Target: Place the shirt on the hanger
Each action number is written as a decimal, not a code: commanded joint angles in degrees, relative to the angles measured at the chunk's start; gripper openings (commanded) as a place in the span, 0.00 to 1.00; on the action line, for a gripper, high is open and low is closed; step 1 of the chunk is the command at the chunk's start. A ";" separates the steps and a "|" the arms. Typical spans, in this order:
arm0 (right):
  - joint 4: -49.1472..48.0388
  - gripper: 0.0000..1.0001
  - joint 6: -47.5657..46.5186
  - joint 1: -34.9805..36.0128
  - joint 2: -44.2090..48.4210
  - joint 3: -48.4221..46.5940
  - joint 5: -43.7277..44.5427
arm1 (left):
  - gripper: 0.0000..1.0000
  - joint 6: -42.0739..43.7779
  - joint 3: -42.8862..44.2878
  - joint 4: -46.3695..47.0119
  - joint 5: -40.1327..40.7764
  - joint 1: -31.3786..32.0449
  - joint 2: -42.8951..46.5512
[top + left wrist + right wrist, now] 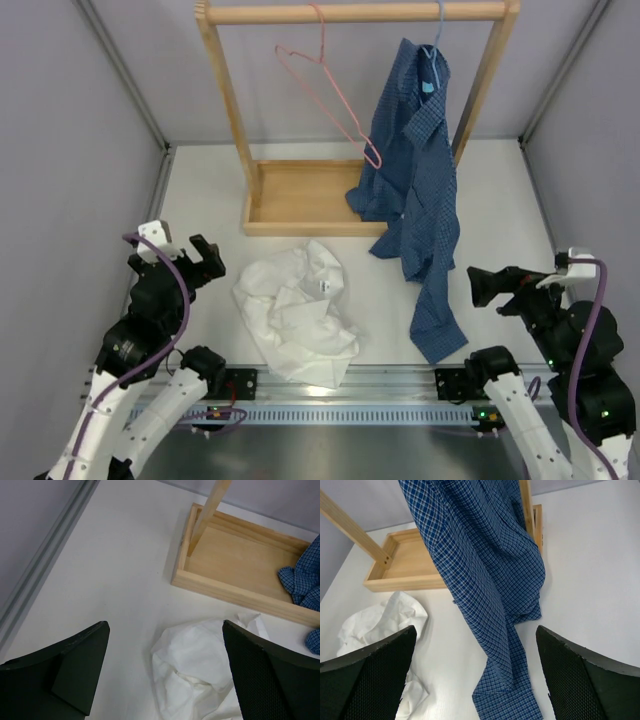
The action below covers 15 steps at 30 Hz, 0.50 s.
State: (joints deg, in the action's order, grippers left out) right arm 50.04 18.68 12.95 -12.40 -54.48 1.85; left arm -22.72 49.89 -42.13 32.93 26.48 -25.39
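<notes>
Reads as the opening step, with no grasp made yet. At the near edge, on the left arm (150, 300): left jaws spread wide and empty, tilted down over the bench (200, 190), just left of the shirt (295, 315) and not touching it. On the right arm (570, 320): right jaws just as wide and just as empty, pointed inward at the trailing end of the checked shirt (415, 190), well right of the white heap. Between the two arms, crumpled flat on the bench, the shirt itself (small label (323, 287) showing near its far edge). Calls next, most likely, for lowering the left jaws onto the fabric near that label and lifting the collar clear. Would likely want the second arm for spreading the shoulders. Farther back, the rack's tray (300, 195). Farthest, hooked on the rail (350, 12), the hanger (323, 50), bare, left of the checked shirt and well apart from the white one.
</notes>
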 commanded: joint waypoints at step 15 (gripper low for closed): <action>-6.88 0.99 4.61 -0.73 -1.92 10.35 -17.22 | 0.98 -6.29 10.31 2.74 -16.05 1.11 -29.59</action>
State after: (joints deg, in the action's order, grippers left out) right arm 48.82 21.17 12.95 -12.67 -45.63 -8.71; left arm -27.81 59.24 -42.39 23.05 26.65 -43.88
